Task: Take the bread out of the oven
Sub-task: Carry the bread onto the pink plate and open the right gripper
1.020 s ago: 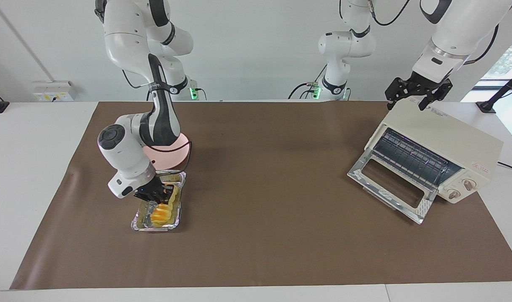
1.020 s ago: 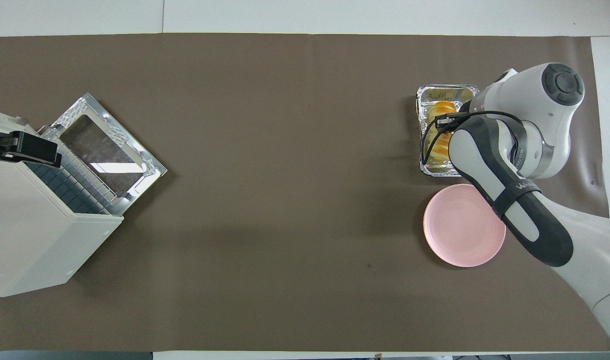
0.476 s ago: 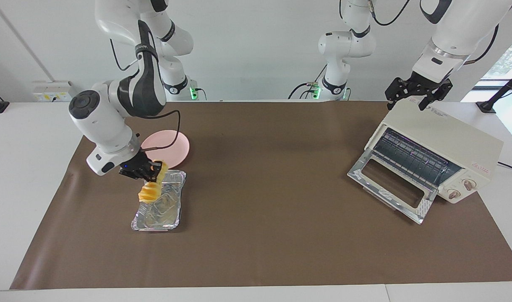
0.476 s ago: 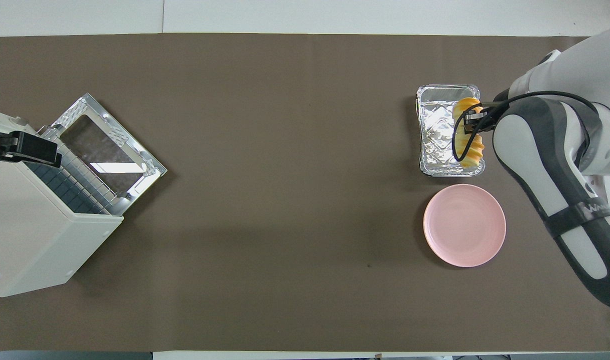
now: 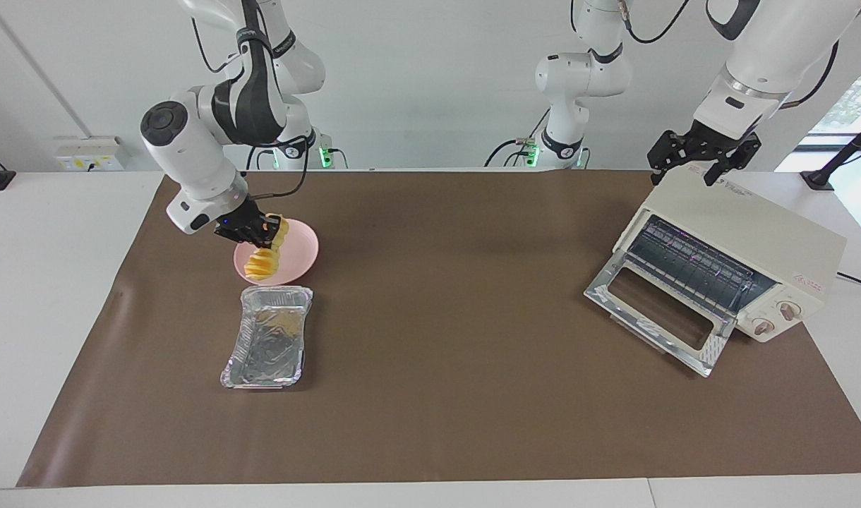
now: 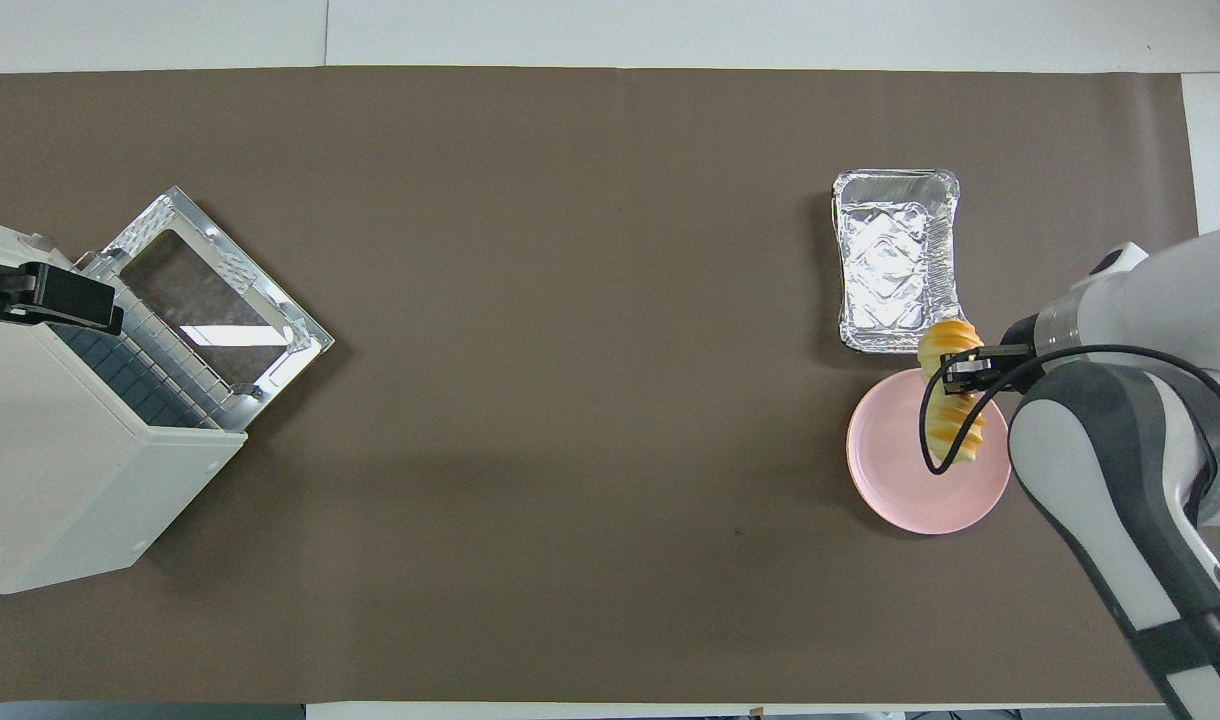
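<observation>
Brown paper covers the table (image 5: 473, 423); the oven (image 5: 744, 243) sits at the left arm's end, door dropped open, with the left gripper (image 5: 703, 159) spread open over its top, waiting. Over the pink plate (image 6: 895, 480), the right gripper (image 5: 250, 231) clamps the bread (image 5: 265, 262), hanging tilted; the foil tray (image 5: 268, 346) lies farther from the robots.

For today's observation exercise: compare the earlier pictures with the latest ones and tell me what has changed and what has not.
The right gripper, shut on the bread, lifted it out of the foil tray and carried it toward the robots; it now hangs over the pink plate. The tray is left empty. The plate, the oven with its door down, and the open left gripper over the oven stayed put.
</observation>
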`<action>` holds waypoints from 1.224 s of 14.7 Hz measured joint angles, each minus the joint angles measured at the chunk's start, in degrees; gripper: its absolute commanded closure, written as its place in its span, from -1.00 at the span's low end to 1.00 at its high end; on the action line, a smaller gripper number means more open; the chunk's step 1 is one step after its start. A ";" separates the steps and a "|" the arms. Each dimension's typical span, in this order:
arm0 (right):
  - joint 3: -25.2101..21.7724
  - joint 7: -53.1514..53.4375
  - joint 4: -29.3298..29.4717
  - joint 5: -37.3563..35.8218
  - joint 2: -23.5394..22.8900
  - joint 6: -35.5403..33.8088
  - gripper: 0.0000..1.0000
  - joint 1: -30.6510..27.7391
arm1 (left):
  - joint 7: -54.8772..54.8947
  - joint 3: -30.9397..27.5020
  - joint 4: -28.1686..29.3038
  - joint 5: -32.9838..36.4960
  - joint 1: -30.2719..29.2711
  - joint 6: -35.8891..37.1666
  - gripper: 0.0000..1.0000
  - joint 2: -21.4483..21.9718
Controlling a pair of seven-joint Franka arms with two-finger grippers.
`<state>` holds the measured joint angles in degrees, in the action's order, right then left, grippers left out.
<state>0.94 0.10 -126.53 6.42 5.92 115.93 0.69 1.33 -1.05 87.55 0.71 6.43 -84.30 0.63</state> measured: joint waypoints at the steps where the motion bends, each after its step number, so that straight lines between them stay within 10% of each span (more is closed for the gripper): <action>1: -0.01 0.00 -3.72 -0.01 1.95 2.62 1.00 0.00 | 0.00 0.00 0.00 0.00 0.00 0.00 -1.00 0.00; 12: -0.04 -1.02 -17.43 -0.14 1.59 21.32 1.00 -2.11 | 0.00 0.00 0.00 0.00 0.00 0.00 -1.00 0.00; 13: -0.01 -1.02 -17.43 -0.14 1.32 21.47 0.81 -2.01 | 0.00 0.00 0.00 0.00 0.00 0.00 -1.00 0.00; 15: 0.06 -1.02 -17.43 -0.14 1.25 21.48 -0.66 -1.79 | 0.00 0.00 0.00 0.00 0.00 0.00 -1.00 0.00; 16: 0.11 -1.02 -17.43 -0.14 1.25 21.47 -1.00 -1.78 | 0.00 0.00 0.00 0.00 0.00 0.00 -1.00 0.00; 18: 0.14 -1.02 -17.36 -0.12 1.27 21.29 -1.00 -1.78 | 0.00 0.00 0.00 0.00 0.00 0.00 -1.00 0.00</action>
<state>1.08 -0.92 -143.88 6.30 7.19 137.23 -1.09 1.33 -1.05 87.55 0.71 6.43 -84.30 0.63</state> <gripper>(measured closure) 0.692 0.000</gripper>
